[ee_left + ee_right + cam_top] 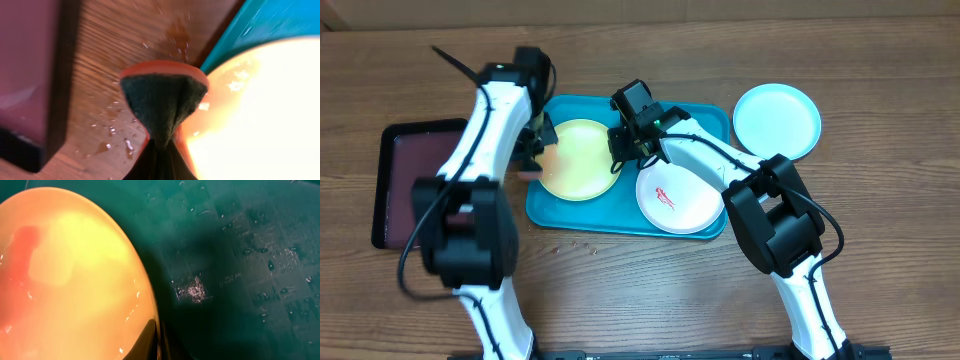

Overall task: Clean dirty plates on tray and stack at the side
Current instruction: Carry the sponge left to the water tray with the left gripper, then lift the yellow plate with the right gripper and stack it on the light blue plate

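From overhead, the teal tray [705, 112] is taken as landmark. The yellow-green plate [578, 160] lies in its left part and the white plate [680, 195] in its right part (red smear unwiped). The pale blue plate [777, 120] is set off its right end on the counter [880, 250], evidently the stacking side. The left fingers [534, 147] and right fingers [620, 150] are placed at opposite rims of the yellow-green plate.

In the left wrist view, an orange sponge [162, 97] with a dark scouring face is clamped between the left fingers over the tray's left edge, ready for scrubbing.

In the right wrist view, the right fingers are seen pinched on the plate's rim above the wet tray floor, presumably so the plate is kept from sliding.
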Action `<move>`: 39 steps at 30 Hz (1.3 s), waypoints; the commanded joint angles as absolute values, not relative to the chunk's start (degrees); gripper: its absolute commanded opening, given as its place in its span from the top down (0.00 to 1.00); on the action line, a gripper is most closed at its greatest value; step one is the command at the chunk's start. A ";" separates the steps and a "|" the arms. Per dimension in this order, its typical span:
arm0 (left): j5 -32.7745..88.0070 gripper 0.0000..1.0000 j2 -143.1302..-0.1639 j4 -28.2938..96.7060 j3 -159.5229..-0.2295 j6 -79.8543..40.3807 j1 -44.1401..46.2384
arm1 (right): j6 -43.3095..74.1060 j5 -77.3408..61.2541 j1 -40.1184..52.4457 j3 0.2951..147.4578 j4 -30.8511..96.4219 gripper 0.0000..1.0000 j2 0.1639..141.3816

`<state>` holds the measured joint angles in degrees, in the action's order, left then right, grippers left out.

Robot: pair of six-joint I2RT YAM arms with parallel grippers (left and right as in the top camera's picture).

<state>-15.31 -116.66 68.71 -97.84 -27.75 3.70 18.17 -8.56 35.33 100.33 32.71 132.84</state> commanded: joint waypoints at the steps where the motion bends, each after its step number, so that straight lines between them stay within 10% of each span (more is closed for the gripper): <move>1: -18.33 0.96 -106.85 68.53 -99.61 -30.06 0.86 | 17.45 -5.91 35.64 102.50 35.46 0.96 132.55; 14: -7.14 0.96 -105.60 68.66 -97.56 -29.82 -16.58 | 16.14 44.69 44.73 112.22 50.81 0.96 122.63; 23: -3.11 0.96 -105.65 68.53 -97.54 -29.78 -18.59 | -8.99 73.91 54.37 115.33 46.54 0.96 122.23; 39: -2.90 0.96 -105.65 68.99 -97.54 -29.04 -18.35 | -8.67 74.94 55.55 115.31 44.88 0.96 122.26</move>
<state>-3.57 -105.14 69.04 -97.76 -28.82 -18.41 -14.66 76.62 57.71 113.95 43.22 124.16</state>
